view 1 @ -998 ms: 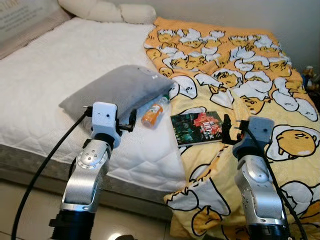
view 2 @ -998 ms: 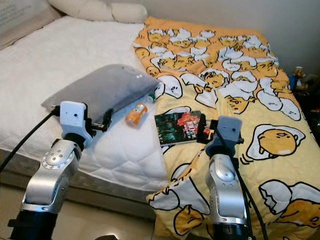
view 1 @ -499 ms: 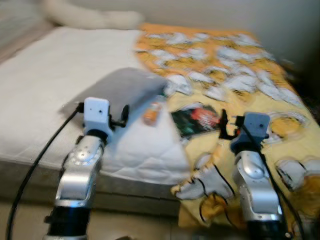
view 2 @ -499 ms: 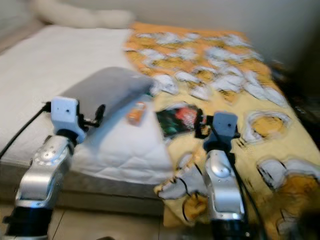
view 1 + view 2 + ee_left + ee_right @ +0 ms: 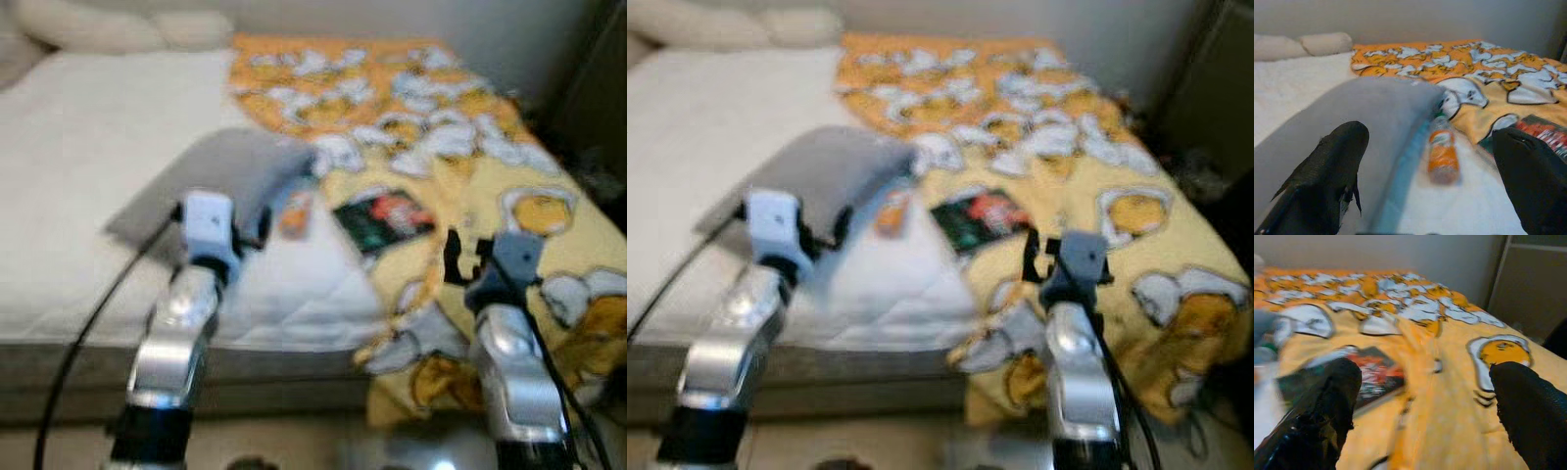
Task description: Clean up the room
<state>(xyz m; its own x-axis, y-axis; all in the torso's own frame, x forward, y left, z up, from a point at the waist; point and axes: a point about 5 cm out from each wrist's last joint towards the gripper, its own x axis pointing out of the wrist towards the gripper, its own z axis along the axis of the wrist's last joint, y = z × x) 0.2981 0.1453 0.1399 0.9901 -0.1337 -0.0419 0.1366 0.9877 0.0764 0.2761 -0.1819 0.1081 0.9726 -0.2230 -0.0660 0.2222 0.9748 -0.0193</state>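
A bed with a white mattress point(image 5: 78, 186) holds a grey pillow point(image 5: 220, 176), an orange drink bottle point(image 5: 295, 214) lying beside it, and a dark book with a red cover point(image 5: 384, 218) on the yellow egg-print blanket point(image 5: 431, 127). My left gripper point(image 5: 253, 221) is raised in front of the pillow, open and empty; the bottle point(image 5: 1442, 154) lies ahead between its fingers point(image 5: 1327, 171). My right gripper point(image 5: 462, 260) hovers open over the blanket near the book point(image 5: 1369, 374). The head views are blurred.
Cream pillows point(image 5: 98, 27) lie at the head of the bed by the wall. A dark cabinet point(image 5: 1535, 279) stands to the right of the bed. Pale floor point(image 5: 323, 441) runs along the bed's near edge.
The whole picture has shifted and blurred, so the camera has moved to the right. Both arms stay raised and open; the bottle, book and pillow lie where they were.
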